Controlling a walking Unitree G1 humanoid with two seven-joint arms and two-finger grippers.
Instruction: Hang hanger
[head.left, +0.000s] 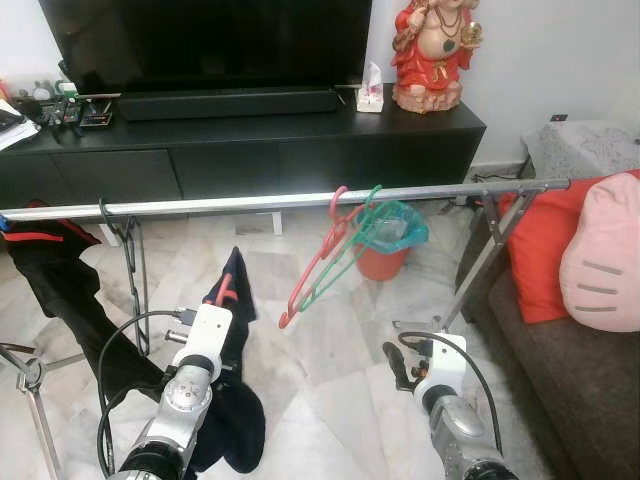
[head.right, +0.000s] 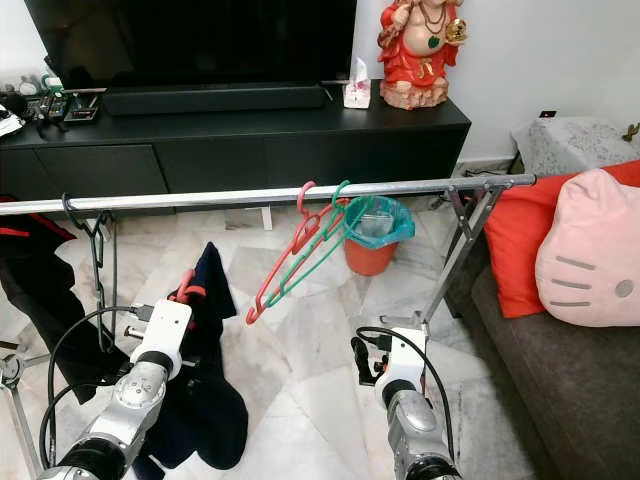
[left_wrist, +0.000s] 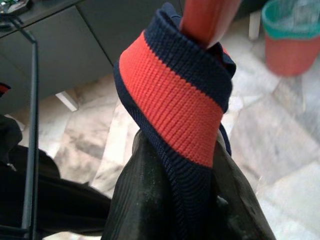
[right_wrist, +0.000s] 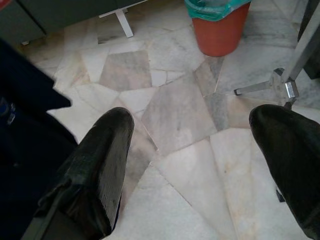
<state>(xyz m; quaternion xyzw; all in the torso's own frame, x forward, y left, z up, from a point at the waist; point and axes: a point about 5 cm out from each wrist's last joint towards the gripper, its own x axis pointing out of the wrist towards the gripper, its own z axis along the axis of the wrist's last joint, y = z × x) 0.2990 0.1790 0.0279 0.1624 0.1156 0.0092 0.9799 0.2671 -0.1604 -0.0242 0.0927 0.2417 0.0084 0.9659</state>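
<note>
From the left eye view, the left hand is raised below the rail, closed on a red hanger that carries a dark navy garment; the cloth drapes down from the hand toward the marble floor. Above and to the right of that hand, a second red hanger and a green hanger hang tilted from the rail by their hooks, close together. Beyond them stands an orange bin with a teal liner. Up and to the left of the left hand, a black hanger hooks over the rail, with black clothing further left. The right hand is held low over the floor, well apart from the rail.

The right eye view shows the same layout, with a dark TV cabinet behind the rail and a sofa with a red cushion and a pink cushion out past the right hand.

In the left wrist view, the black fingers pinch a navy collar with a red band, the red hanger rising just beyond the fingertips.

In the right wrist view, the two fingers stand wide apart, holding nothing, with floor between them and the bin ahead.
</note>
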